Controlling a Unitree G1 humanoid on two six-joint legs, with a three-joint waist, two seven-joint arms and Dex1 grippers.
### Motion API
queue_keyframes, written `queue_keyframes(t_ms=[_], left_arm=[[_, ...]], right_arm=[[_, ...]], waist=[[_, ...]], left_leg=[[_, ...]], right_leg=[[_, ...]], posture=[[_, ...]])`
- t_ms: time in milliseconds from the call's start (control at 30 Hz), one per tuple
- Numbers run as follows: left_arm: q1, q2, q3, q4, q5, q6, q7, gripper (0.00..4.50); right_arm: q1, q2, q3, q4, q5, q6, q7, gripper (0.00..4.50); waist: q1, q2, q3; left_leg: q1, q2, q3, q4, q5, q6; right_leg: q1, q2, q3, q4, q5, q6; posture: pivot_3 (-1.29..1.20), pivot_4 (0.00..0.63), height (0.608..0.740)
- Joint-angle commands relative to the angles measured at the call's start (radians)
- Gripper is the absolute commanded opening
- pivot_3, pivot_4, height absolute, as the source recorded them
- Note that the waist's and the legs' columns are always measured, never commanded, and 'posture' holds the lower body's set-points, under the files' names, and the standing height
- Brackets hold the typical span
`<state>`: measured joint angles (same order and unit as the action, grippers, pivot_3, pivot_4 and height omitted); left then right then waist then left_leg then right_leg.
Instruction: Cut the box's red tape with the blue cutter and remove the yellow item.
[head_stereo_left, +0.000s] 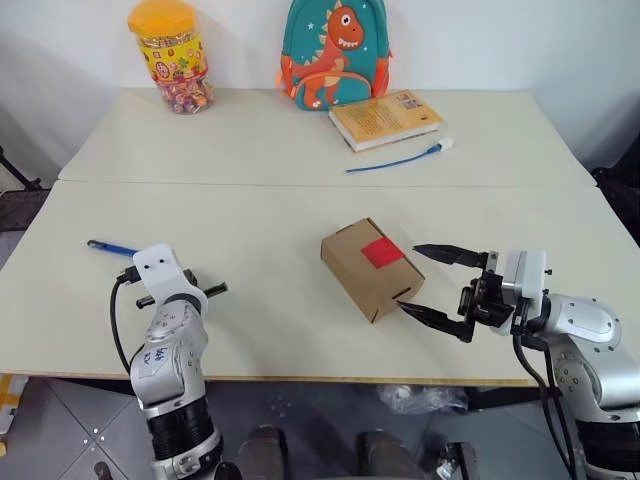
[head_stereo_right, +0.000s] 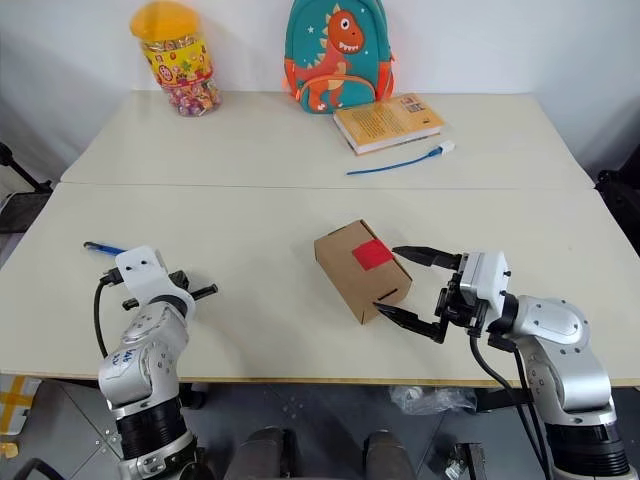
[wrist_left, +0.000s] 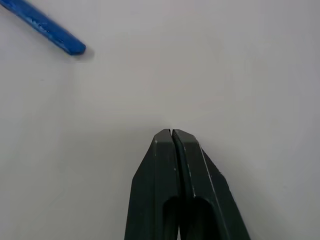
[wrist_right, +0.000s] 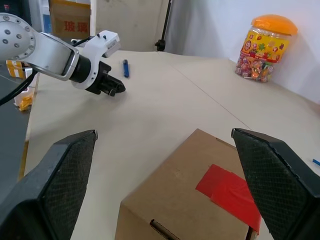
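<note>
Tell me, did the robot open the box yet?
Not yet. The red tape is uncut on the box. The left claw is shut on nothing; the blue cutter lies apart. The right claw is open beside the box. Everything is left.

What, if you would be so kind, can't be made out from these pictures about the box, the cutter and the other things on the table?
- The yellow item: hidden inside the closed box, its red tape uncut.
- The blue cutter: partly behind the left gripper in the eye views; cut off by the edge in the left wrist view.
- The book: cover text too small.
- The candy jar: label print too small.
</note>
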<state>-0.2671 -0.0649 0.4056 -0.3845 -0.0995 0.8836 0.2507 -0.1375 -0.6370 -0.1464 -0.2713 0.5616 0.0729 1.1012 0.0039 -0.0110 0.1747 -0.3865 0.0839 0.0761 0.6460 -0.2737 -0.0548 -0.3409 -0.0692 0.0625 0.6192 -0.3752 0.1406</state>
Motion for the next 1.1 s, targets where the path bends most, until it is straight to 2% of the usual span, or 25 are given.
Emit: queue_keyframes(t_ms=[33, 233, 467, 567, 733, 933, 1033, 1100], left_arm=[[0.019, -0.017, 0.034, -0.006, -0.02, -0.053, 0.019, 0.63], [-0.05, 0.014, 0.091, 0.064, 0.001, -0.19, 0.106, 2.41], [-0.253, 0.088, 0.171, 0.389, 0.009, -0.359, 0.256, 4.48], [-0.326, 0.145, 0.183, 0.563, 0.012, -0.446, 0.288, 4.48], [-0.398, 0.197, 0.214, 0.745, -0.014, -0.544, 0.344, 4.48], [-0.432, 0.204, 0.247, 0.824, -0.042, -0.562, 0.453, 4.48], [-0.419, 0.187, 0.258, 0.817, -0.062, -0.534, 0.493, 3.93], [-0.404, 0.174, 0.263, 0.8, -0.072, -0.516, 0.515, 3.36]], right_arm=[[0.001, -0.001, -0.009, -0.014, 0.008, -0.016, 0.006, 4.5], [0.003, -0.002, -0.007, -0.01, 0.008, -0.013, 0.008, 4.5], [-0.014, 0.0, -0.003, 0.002, 0.005, -0.013, 0.008, 4.5], [-0.021, 0.002, 0.001, 0.005, 0.003, -0.015, 0.005, 4.5], [-0.018, 0.007, 0.002, 0.003, -0.002, -0.02, -0.004, 4.5], [-0.005, 0.017, -0.001, -0.005, -0.007, -0.025, -0.018, 4.5], [0.0, 0.02, -0.002, -0.007, -0.009, -0.028, -0.024, 4.5], [0.002, 0.023, -0.003, -0.008, -0.01, -0.03, -0.028, 4.5]], waist=[[-0.002, 0.0, 0.0], [-0.011, -0.006, 0.004], [-0.002, -0.015, 0.008], [-0.002, -0.016, 0.009], [-0.002, -0.016, 0.009], [-0.005, -0.016, 0.009], [-0.006, -0.015, 0.009], [-0.005, -0.015, 0.009]], left_leg=[[0.0, 0.0, 0.0, 0.0, 0.0, 0.0], [0.0, 0.001, 0.0, -0.001, 0.0, -0.001], [-0.002, 0.001, 0.0, 0.001, -0.001, 0.0], [-0.003, 0.001, 0.0, 0.0, -0.001, 0.0], [-0.003, 0.002, 0.002, 0.0, -0.001, 0.0], [-0.003, 0.002, 0.003, 0.001, -0.001, -0.001], [-0.003, 0.002, 0.005, 0.0, -0.001, -0.001], [-0.002, 0.002, 0.005, 0.0, -0.001, -0.001]], right_leg=[[0.0, 0.0, 0.0, 0.0, 0.0, 0.0], [-0.002, 0.001, 0.0, 0.0, 0.0, 0.0], [-0.002, 0.001, -0.001, 0.0, 0.0, 0.0], [-0.004, 0.001, -0.001, 0.0, 0.0, 0.001], [-0.005, 0.001, -0.001, 0.001, 0.0, 0.001], [-0.006, 0.001, -0.001, 0.003, 0.001, 0.001], [-0.007, 0.001, -0.001, 0.003, 0.001, 0.001], [-0.008, 0.001, -0.001, 0.004, 0.001, 0.001]], posture=[[0.0, 0.15, 0.74], [0.0, 0.15, 0.74], [0.0, 0.15, 0.74], [0.0, 0.15, 0.74], [0.0, 0.15, 0.74], [0.0, 0.15, 0.74], [0.0, 0.15, 0.74], [0.0, 0.15, 0.74]])
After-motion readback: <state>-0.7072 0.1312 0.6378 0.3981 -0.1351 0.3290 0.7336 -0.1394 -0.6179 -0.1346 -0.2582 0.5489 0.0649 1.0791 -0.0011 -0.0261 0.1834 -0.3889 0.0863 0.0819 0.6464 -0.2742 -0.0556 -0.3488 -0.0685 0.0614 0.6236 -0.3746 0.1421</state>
